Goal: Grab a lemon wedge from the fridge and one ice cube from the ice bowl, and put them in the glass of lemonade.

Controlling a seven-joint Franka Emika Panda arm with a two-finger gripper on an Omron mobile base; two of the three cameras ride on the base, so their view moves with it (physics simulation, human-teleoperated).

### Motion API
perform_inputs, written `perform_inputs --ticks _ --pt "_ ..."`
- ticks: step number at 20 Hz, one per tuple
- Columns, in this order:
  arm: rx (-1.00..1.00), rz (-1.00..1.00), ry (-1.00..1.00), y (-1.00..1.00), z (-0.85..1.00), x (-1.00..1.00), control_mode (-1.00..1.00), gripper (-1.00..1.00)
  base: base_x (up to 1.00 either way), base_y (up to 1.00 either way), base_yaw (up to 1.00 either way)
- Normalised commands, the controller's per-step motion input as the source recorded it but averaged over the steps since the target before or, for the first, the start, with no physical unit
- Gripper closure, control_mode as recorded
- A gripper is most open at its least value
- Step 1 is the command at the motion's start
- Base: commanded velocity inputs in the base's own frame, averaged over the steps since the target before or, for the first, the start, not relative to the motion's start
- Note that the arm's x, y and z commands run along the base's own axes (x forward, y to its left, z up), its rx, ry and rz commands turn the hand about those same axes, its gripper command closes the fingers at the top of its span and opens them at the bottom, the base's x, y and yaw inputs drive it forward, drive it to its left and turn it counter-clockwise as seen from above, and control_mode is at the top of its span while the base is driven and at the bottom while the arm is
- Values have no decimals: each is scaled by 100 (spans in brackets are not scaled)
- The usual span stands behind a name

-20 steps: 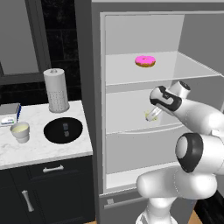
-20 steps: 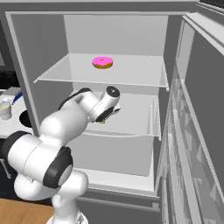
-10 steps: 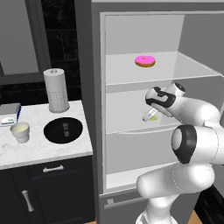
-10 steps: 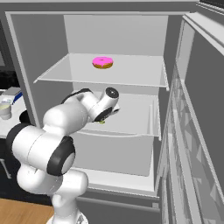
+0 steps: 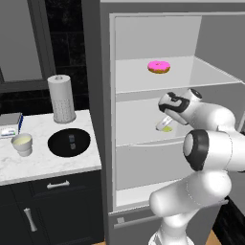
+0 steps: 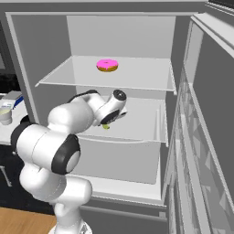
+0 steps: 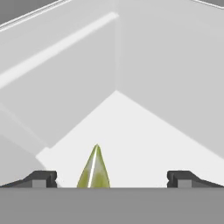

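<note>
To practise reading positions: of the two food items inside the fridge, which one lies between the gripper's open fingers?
The lemon wedge, yellow-green, on the middle shelf, between the open gripper tips. The pink-iced doughnut sits alone on the shelf above.

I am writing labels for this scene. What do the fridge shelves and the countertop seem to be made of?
Fridge shelves: probably plastic or frosted glass, going by the thin, pale grey, smooth matte slabs; the render leaves it open. Countertop: looks like polished marble, white with faint grey veins.
</note>
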Motion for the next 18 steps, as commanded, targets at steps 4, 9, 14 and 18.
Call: perform_inputs --ticks 4,9,14,18 --pt "0 0 0 0 -26 -33 -100 -100 0 0 0" --pt "0 0 0 1 -32 -13 -100 -100 0 0 0" --pt "0 0 2 1 -19 10 -100 -100 0 0 0" --pt "0 0 9 0 -14 0 -100 100 0 0 0"
